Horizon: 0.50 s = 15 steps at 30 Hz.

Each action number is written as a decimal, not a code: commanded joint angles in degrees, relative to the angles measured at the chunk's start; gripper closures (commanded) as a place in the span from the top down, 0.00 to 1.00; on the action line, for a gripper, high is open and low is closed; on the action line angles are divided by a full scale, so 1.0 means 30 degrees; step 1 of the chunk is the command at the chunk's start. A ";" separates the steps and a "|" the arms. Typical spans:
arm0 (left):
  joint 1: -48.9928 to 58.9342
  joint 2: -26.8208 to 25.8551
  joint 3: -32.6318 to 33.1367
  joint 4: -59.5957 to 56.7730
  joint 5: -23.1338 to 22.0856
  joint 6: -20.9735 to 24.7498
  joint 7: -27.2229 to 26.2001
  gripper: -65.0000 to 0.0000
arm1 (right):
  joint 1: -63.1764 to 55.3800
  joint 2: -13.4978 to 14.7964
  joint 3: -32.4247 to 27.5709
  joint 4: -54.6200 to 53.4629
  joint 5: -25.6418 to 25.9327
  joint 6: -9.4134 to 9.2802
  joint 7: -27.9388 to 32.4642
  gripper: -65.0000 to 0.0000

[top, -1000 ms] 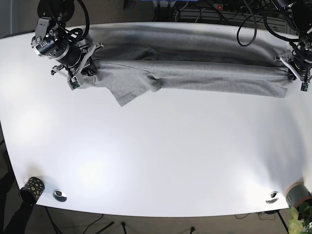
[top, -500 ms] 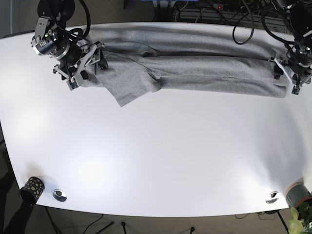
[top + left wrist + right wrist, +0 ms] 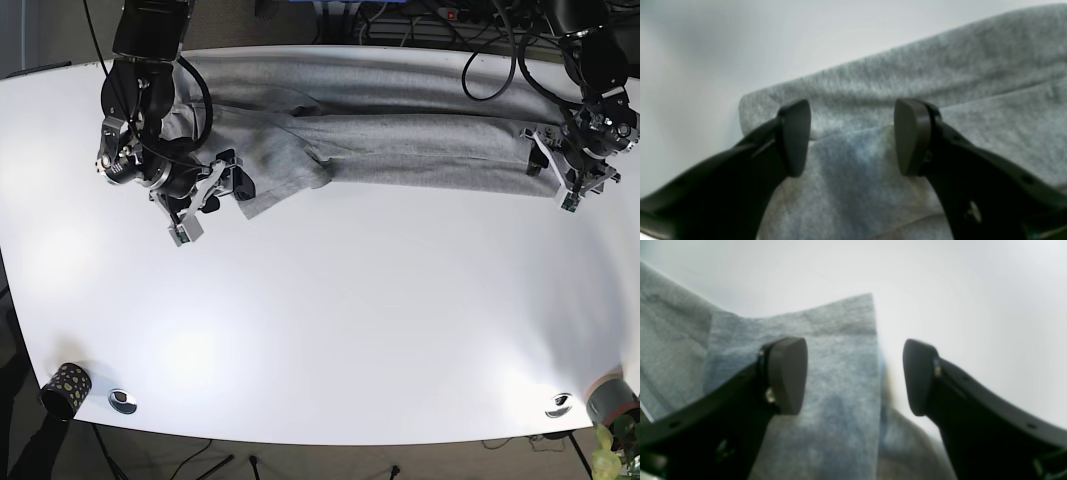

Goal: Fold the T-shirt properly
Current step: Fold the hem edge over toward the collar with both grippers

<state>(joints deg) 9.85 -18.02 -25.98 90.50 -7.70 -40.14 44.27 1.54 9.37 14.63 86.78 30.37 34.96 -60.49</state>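
Grey knit T-shirt [image 3: 400, 130] lies folded lengthwise along the white bench's [image 3: 330, 310] far edge. Both hands have let go since a moment ago: left hand [image 3: 853, 136] and right hand [image 3: 853, 376] now hover spread over its ends, so that fold looks finished.

overhead base view, close wrist views

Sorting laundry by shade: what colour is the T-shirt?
Plain heather grey T-shirt, no print visible; clearest in the base view.
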 commanded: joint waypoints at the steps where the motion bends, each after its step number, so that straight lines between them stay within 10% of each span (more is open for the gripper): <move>1: 0.0454 -0.0660 -0.0147 0.0295 -0.0142 0.0047 -0.0208 0.57 | 0.0497 0.0145 -0.0350 -0.0547 0.0353 0.0083 0.0368 0.65; 12: 0.0689 -0.0630 -0.0176 -0.0496 -0.0142 0.0047 -0.0208 0.57 | 0.1142 -0.0411 -0.2314 -0.2334 -0.1523 -0.0386 0.1306 0.65; 15: 0.0689 -0.0572 -0.0176 -0.0496 -0.0142 0.0047 -0.0208 0.57 | 0.0937 -0.0470 -0.2402 -0.2334 -0.1523 -0.0386 0.1335 0.51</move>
<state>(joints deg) 12.23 -19.07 -26.24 88.51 -8.27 -40.10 43.68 4.47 7.90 7.38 79.70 26.81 34.09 -54.50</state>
